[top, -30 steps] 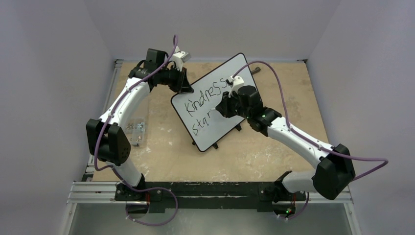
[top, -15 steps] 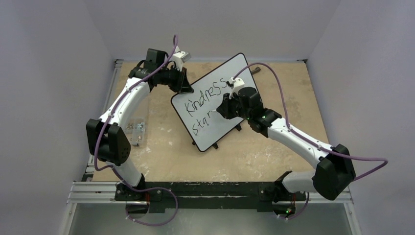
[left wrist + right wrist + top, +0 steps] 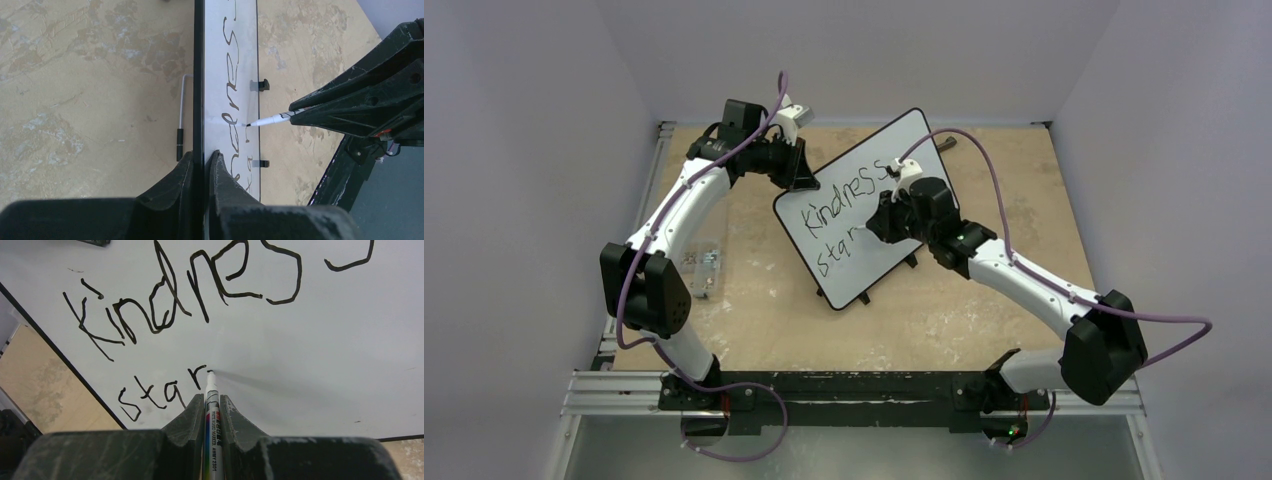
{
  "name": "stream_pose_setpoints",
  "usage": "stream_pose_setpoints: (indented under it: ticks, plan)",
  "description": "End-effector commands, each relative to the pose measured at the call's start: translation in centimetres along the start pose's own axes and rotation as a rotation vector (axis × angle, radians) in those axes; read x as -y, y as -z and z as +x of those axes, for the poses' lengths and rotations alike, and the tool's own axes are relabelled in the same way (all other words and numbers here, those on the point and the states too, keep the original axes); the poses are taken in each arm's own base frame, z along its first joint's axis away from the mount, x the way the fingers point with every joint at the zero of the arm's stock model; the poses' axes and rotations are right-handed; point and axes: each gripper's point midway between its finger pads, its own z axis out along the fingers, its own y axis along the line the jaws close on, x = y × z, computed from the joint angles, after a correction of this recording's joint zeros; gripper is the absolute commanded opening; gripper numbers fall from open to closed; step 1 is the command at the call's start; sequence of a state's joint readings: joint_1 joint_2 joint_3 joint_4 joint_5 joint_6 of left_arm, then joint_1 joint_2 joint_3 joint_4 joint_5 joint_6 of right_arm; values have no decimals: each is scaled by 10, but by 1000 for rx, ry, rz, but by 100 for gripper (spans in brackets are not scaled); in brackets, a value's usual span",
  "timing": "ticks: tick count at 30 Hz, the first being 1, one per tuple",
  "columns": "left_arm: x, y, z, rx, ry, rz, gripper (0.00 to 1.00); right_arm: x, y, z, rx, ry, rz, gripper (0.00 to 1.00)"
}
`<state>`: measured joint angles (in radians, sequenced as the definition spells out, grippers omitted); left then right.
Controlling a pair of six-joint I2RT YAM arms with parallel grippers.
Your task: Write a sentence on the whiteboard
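Observation:
The whiteboard (image 3: 894, 165) stands tilted on small black feet in the middle of the table. The sentence (image 3: 165, 310) on it reads "Kindness" above "star" in black. My left gripper (image 3: 201, 156) is shut on the whiteboard's upper left rim (image 3: 198, 75). My right gripper (image 3: 209, 400) is shut on a white marker (image 3: 211, 435) whose tip touches the whiteboard (image 3: 325, 340) just right of the "r". In the top view the end of the second line shows just left of the right gripper.
A thin metal rod with a black handle (image 3: 181, 120) lies on the table behind the board. A clear box of small parts (image 3: 701, 262) sits at the left table edge. The black front rail (image 3: 844, 390) holds both arm bases.
My right gripper has stayed at about the same spot on the board with the marker. The left arm and the board have not moved.

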<state>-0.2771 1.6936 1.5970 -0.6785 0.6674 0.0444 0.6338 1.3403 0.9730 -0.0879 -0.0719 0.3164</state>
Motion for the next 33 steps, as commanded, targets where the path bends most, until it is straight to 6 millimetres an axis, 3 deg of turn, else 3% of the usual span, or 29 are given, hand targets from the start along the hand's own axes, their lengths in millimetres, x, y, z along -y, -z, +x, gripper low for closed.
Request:
stream_pose_setpoints:
  ticks: [1,11,25,33]
  plan:
    - [-22,4,20,-88,-90,-130,0,4,-2,-7,35,-9,2,0]
    - [-22,4,19,-86,-91,-130,0,21,3,-10,46,-27,42,0]
    - [-22,5,19,-85,-92,-131,0,1,20,-32,90,-25,-33,0]
    - [-21,6,18,-83,-92,-128,0,-3,14,-45,111,-39,-47,0]
